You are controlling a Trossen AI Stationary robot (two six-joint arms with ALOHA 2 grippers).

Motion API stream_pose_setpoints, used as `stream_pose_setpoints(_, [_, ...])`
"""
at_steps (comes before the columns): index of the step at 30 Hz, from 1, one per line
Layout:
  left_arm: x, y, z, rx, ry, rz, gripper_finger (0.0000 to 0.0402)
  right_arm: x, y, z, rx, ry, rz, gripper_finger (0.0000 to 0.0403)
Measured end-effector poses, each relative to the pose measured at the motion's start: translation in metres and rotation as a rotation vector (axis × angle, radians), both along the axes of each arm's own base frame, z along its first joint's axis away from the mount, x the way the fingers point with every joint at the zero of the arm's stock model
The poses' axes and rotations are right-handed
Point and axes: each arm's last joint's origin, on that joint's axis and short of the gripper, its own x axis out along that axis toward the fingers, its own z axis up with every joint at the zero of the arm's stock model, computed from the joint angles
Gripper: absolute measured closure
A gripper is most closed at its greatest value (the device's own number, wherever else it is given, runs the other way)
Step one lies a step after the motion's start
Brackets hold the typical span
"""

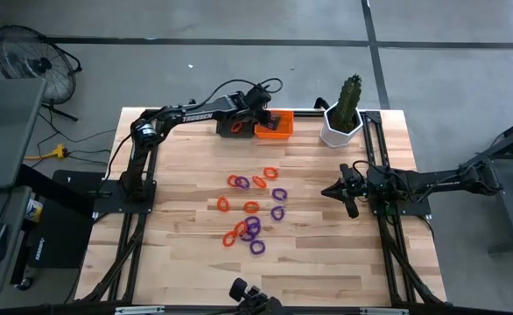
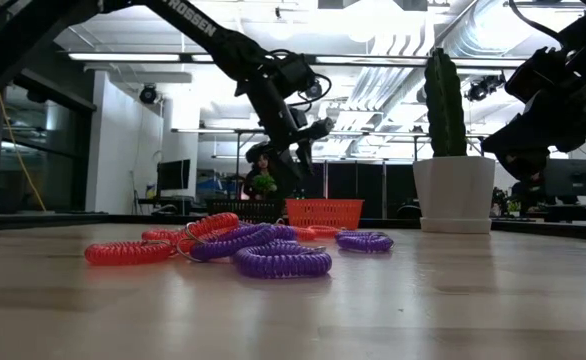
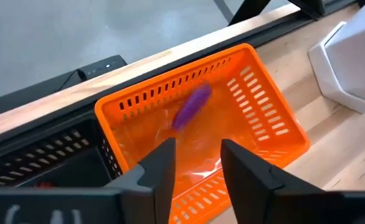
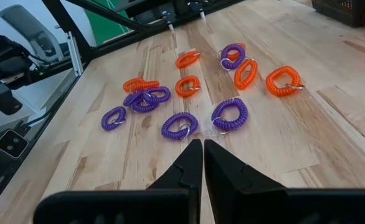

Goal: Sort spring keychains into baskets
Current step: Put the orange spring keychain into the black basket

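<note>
Spring keychains: one purple in the orange basket

Purple keychain (image 3: 192,107) blurred inside orange basket (image 3: 266,124); black basket (image 3: 45,163) alongside. Left hand (image 3: 198,163) above it, fingers apart, empty. Remaining keychains (image 1: 252,210) scattered mid-worktop (image 1: 186,245). Right hand (image 4: 203,163) pressed together, empty, near the cactus pot (image 1: 340,131).

- The bench (image 1: 326,254) is pale wood with visible grain, matt.
- The spring keychains (image 4: 180,124) look like glossy coiled plastic.
- The orange basket (image 3: 257,112) is smooth, slotted plastic.
- The cactus pot (image 2: 454,190) is smooth, matt white.
</note>
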Motion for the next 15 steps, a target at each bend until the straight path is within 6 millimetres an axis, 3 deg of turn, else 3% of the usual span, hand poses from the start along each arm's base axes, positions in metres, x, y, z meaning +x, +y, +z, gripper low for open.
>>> stream_pose_setpoints(5, [0.001,-0.001,0.0,-0.002,0.001,-0.062,0.0262,0.0,0.0,0.0,0.0,0.0,0.0,0.0391])
stream_pose_setpoints(15, [0.005,-0.022,-0.005,-0.103,0.018,-0.542,0.0261,0.0,0.0,0.0,0.0,0.0,0.0,0.0391])
